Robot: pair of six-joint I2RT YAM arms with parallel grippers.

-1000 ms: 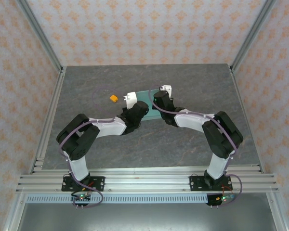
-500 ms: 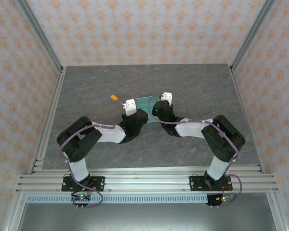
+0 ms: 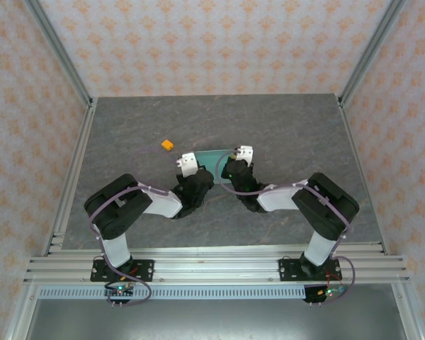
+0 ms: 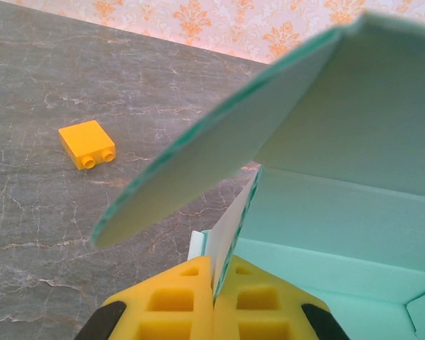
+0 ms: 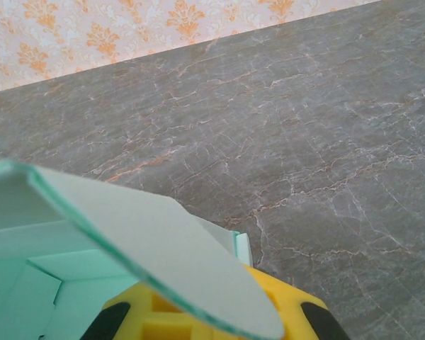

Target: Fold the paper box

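Note:
The paper box (image 3: 214,156), pale mint-green card, is held up between my two grippers in the middle of the table. In the left wrist view my left gripper (image 4: 217,275) has its yellow fingers (image 4: 171,303) shut on a thin upright wall of the paper box (image 4: 326,212), with a rounded flap arching above. In the right wrist view another rounded flap of the paper box (image 5: 149,244) lies over my right gripper (image 5: 216,290) and hides the seam between its yellow fingers (image 5: 301,312); a pale wall edge rises from them. From above, the left gripper (image 3: 190,163) and right gripper (image 3: 241,155) stand at the box's two ends.
A small orange block (image 3: 168,145) lies on the grey table (image 3: 290,127) just left of and beyond the box, and it shows as the orange block (image 4: 87,144) in the left wrist view. Metal frame posts and patterned walls bound the table.
Both grippers have drawn back toward the arm bases, carrying the paper box with them. The orange block has stayed put.

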